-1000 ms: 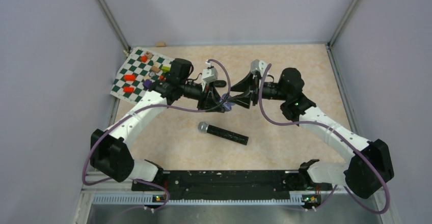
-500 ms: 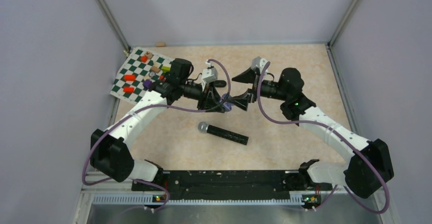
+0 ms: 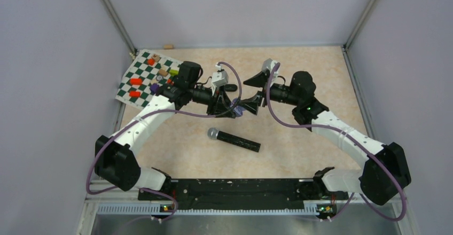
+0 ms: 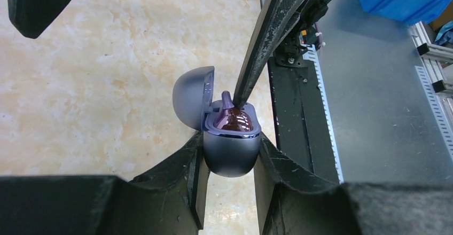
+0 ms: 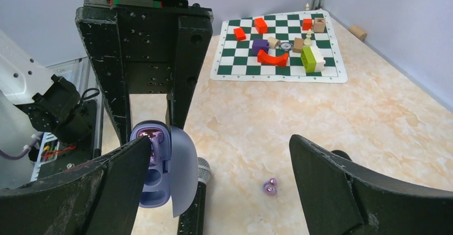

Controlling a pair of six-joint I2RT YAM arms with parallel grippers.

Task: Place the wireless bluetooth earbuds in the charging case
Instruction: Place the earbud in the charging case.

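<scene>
My left gripper (image 4: 229,150) is shut on the purple charging case (image 4: 231,157) and holds it above the table with its lid (image 4: 193,99) open. A shiny purple earbud (image 4: 235,122) sits in the case. My right gripper (image 5: 219,141) is open wide; one of its fingers (image 4: 267,37) touches that earbud with its tip. A second purple earbud (image 5: 270,187) lies loose on the table below. The case also shows in the right wrist view (image 5: 155,189) and the top view (image 3: 239,108). No black earbuds are in view.
A black microphone (image 3: 235,140) lies on the table under and in front of the grippers. A green-and-white chessboard mat (image 3: 147,77) with several coloured blocks lies at the far left. Walls close in the table on three sides.
My right gripper has opened wide and shifted slightly left, one finger staying at the case. The left gripper and the case have not moved.
</scene>
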